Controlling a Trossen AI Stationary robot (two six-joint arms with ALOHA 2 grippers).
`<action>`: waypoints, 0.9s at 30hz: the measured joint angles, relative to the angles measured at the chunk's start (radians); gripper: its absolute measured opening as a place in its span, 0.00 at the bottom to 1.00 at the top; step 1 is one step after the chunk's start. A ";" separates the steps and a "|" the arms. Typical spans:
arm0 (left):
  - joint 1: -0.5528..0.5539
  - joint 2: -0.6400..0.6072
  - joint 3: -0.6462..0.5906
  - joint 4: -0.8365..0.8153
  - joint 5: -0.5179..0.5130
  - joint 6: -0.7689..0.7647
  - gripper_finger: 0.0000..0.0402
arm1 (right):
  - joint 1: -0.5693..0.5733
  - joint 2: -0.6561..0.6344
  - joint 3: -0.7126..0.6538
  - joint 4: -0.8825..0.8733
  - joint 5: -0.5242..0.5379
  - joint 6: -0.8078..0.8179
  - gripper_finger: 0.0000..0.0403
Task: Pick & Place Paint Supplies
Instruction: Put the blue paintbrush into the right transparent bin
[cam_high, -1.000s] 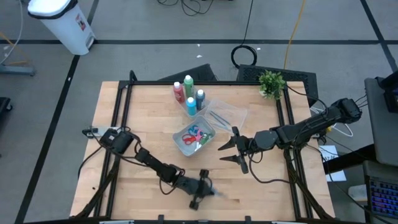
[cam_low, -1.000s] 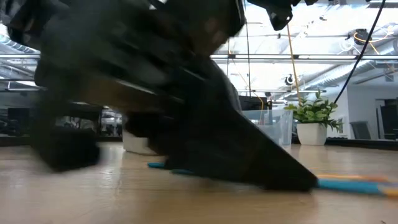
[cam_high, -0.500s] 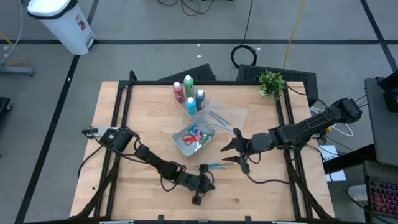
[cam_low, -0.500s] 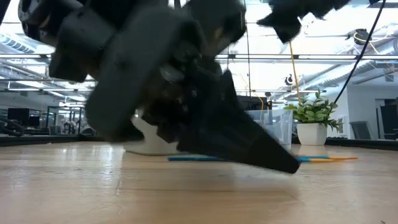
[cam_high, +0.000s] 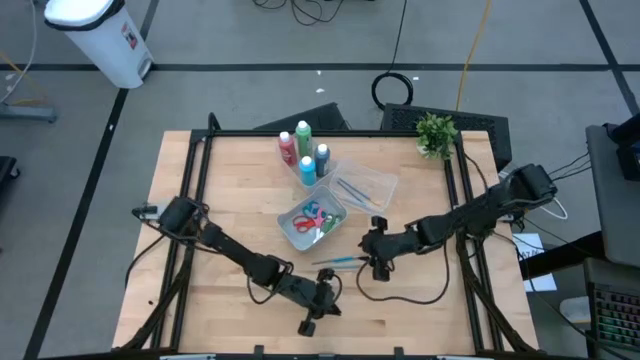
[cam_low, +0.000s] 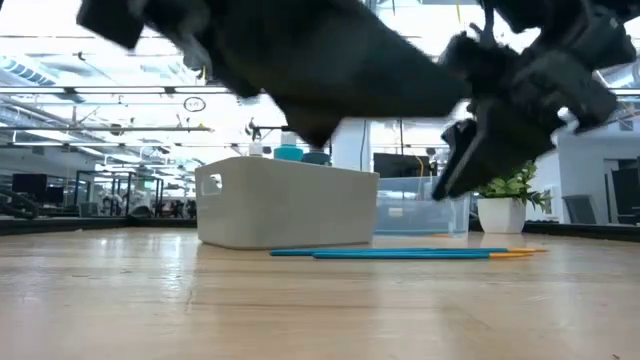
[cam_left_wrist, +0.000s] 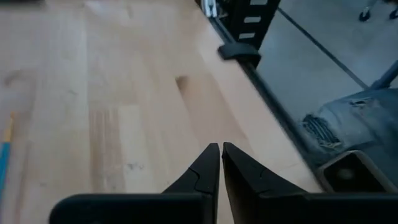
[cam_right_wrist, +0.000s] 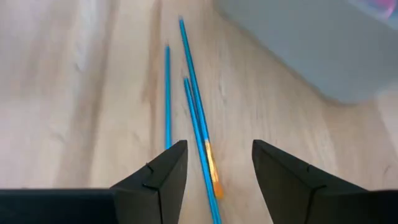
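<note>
Blue brushes (cam_high: 338, 262) lying flat on counter (cam_high: 230, 200) beside white tub (cam_high: 312, 222) — long axes running left-right. Right gripper (cam_right_wrist: 214, 177) hovering over them, fingers spread; left gripper (cam_left_wrist: 220, 163) closed, holding nothing.

Light wood-grain table (cam_high: 230, 190). Thin blue brushes with orange tips (cam_right_wrist: 198, 118). White-capped bottles (cam_high: 303, 150): red, green, light blue. White tub (cam_high: 310, 222) holds red, blue, green, pink scissors. Small green potted plant (cam_high: 436, 133) at 1 o'clock, white pot. Both grippers black.

Bright overhead light — low view arms blurred, backlit.
</note>
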 joint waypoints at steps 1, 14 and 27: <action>-0.003 -0.025 0.000 -0.026 -0.001 0.001 0.06 | -0.003 0.019 0.000 -0.002 0.000 -0.003 0.42; -0.038 -0.137 0.001 -0.189 -0.001 0.001 0.06 | -0.013 0.124 0.001 -0.021 0.036 0.005 0.42; -0.035 -0.133 0.000 -0.220 -0.001 -0.008 0.06 | -0.011 0.183 0.003 -0.019 0.027 0.006 0.41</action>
